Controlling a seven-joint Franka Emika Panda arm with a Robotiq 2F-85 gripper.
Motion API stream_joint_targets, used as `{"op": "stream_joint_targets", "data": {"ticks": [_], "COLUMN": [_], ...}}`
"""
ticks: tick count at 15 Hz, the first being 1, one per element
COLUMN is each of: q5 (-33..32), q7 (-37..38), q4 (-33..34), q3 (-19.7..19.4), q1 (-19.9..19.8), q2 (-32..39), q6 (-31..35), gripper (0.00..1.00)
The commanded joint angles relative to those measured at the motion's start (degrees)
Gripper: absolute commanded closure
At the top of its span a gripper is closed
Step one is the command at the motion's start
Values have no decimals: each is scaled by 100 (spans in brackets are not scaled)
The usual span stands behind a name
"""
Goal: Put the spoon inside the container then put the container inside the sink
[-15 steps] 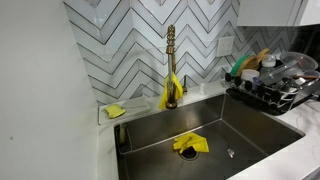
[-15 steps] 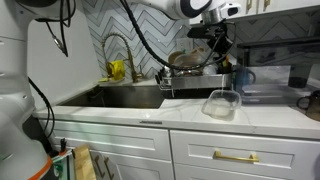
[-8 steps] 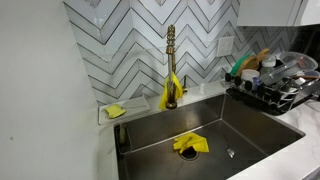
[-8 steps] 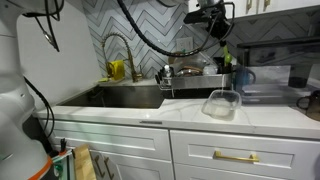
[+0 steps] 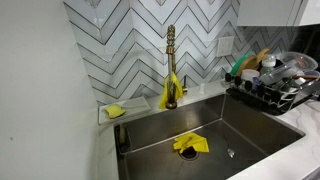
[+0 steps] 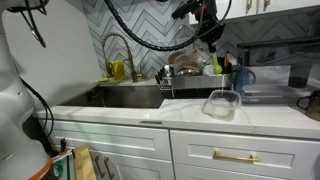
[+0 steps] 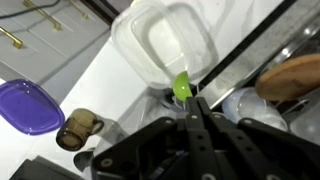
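In the wrist view my gripper (image 7: 190, 101) is shut on the handle of the small light-green spoon (image 7: 182, 86), whose bowl sticks out past the fingertips. The clear rectangular container (image 7: 165, 38) stands upright on the white counter just beyond and below the spoon. In an exterior view the gripper (image 6: 211, 42) hangs high above the dish rack, up and behind the container (image 6: 222, 103). The steel sink (image 5: 235, 125) lies left of the rack and also shows in an exterior view (image 6: 130, 96).
A black dish rack (image 5: 275, 85) full of dishes stands beside the sink. A yellow cloth (image 5: 190, 144) lies in the basin, another hangs on the gold faucet (image 5: 171, 60), and a yellow sponge (image 5: 116, 111) sits on the ledge. A purple lid (image 7: 28, 105) lies on the counter.
The arm has risen and shifted a little left above the dish rack, with the gripper still shut. The container and the sink have not moved.
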Motion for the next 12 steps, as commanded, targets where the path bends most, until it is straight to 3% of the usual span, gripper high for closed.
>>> {"op": "stream_joint_targets", "data": {"ticks": [1, 11, 12], "q5": [-395, -900, -967], "q7": [-127, 21, 92], "q4": [-237, -227, -230], "q3": [-48, -77, -92], "q1": [60, 77, 86], "q2": [61, 694, 730], "q6": [-580, -270, -203], "gripper": [99, 99, 72]}}
